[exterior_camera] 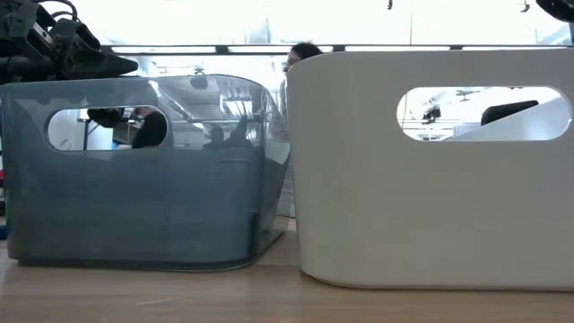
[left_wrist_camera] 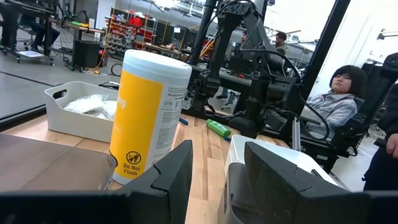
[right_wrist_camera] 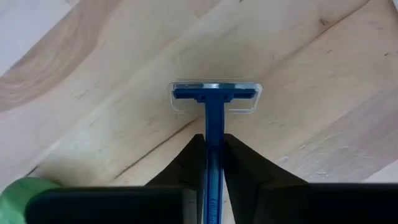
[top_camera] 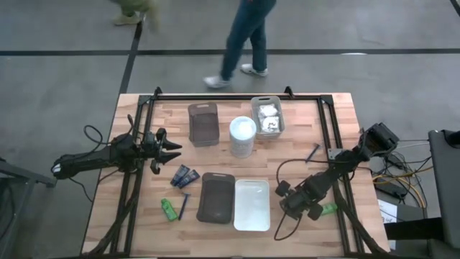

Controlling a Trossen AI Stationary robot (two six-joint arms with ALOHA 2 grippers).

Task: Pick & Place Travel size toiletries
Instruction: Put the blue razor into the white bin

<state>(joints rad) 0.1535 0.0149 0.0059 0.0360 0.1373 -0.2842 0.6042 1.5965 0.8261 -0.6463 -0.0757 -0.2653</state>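
A blue razor (right_wrist_camera: 213, 109) with a clear cap over its head lies on the wooden table under my right gripper (right_wrist_camera: 213, 155), which is shut on its handle. In the high view that gripper (top_camera: 300, 206) stands near the table's right front and hides the razor. A green bottle (top_camera: 328, 209) lies just beside it. Another razor (top_camera: 313, 152) lies farther back on the right. At the left front lie two navy tubes (top_camera: 185, 175), a green bottle (top_camera: 168, 209) and a razor (top_camera: 185, 206). My left gripper (top_camera: 169, 149) waits open at the table's left, holding nothing. My right gripper pinches the razor's handle (right_wrist_camera: 213, 140) between its two fingers, a little below the head. The fingers point down at the table from above, one on each side of the handle. The capped head (right_wrist_camera: 215, 96) looks to rest on the wood.
A dark grey tray (top_camera: 215, 197) and a white tray (top_camera: 252, 204) stand at the front middle. A tall white cylinder (top_camera: 242, 137), a clear dark tray (top_camera: 203, 123) and a small tray of white packets (top_camera: 267, 116) stand behind. A person walks beyond the table's far edge.
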